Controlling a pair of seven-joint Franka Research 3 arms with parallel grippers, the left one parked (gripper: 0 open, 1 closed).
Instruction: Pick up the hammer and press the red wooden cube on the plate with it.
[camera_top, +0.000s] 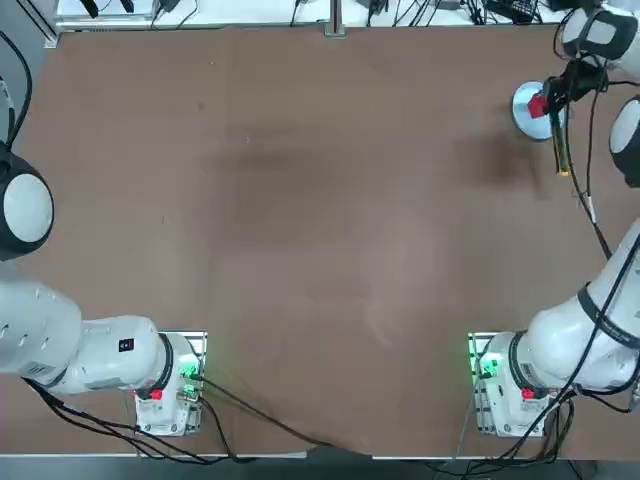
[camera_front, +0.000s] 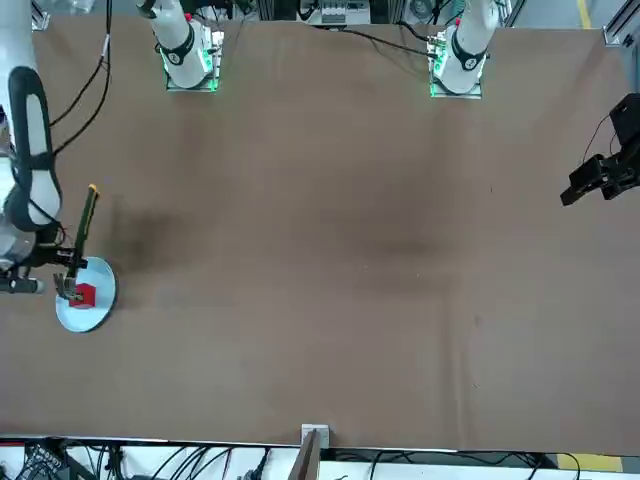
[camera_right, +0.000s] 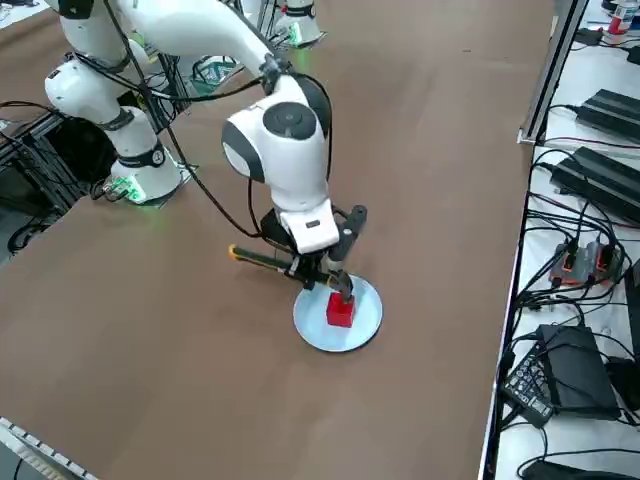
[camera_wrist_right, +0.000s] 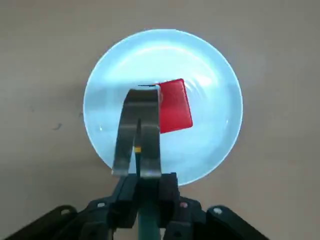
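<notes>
The pale-blue plate (camera_top: 522, 108) lies at the table's far right with the red wooden cube (camera_top: 539, 105) on it. My right gripper (camera_top: 553, 96) hangs over the plate, shut on the hammer (camera_top: 562, 150). Its olive handle runs back toward the robot and ends in an orange tip (camera_top: 566, 173). In the right side view the gripper (camera_right: 335, 280) sits just above the cube (camera_right: 340, 311) and plate (camera_right: 367, 311), with the handle (camera_right: 265, 260) level. The wrist view shows the hammer's head beside the cube (camera_wrist_right: 176, 105), over the plate (camera_wrist_right: 210, 75). Whether the hammer's head touches the cube is hidden.
The brown table's right edge runs close beside the plate (camera_front: 97, 310). Black cables (camera_top: 585, 190) trail from the right arm near the handle (camera_front: 83, 225). The arm bases (camera_top: 500, 385) stand at the near edge.
</notes>
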